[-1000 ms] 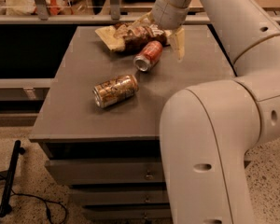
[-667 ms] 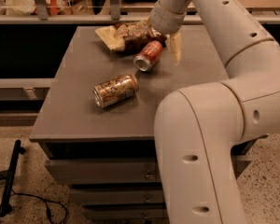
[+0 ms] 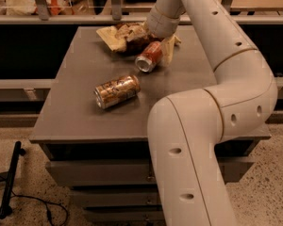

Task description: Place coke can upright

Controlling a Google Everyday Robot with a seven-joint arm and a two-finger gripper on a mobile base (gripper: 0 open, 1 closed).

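On its side near the far edge of the table (image 3: 70, 114), just right of the middle: coke can (image 3: 150, 55), not yet upright. Long axis on a slant, silver end toward the near-left corner, other end toward the far-right corner and tucked under the end of the arm (image 3: 217, 55). Right over and behind that far end: pincer (image 3: 166, 45), reaching down from the far side, one pale part showing just right of the can, touching it or very nearly. Spread rather than pressed together, but cannot tell whether closing or already pinching the can; too much hidden behind can and arm. So: can toward the near-left of the pincer, pointing out from it rather than lying across it. Judging by that, calls for a hold across the round sides near the far end, then a tip-up to seat one silver end flat on the table. Just left of the can, touching or nearly so: crumpled bag (image 3: 125, 34), likely to crowd the move. Well apart, toward the middle of the table: gold can (image 3: 117, 91), also on its side, out of the way.
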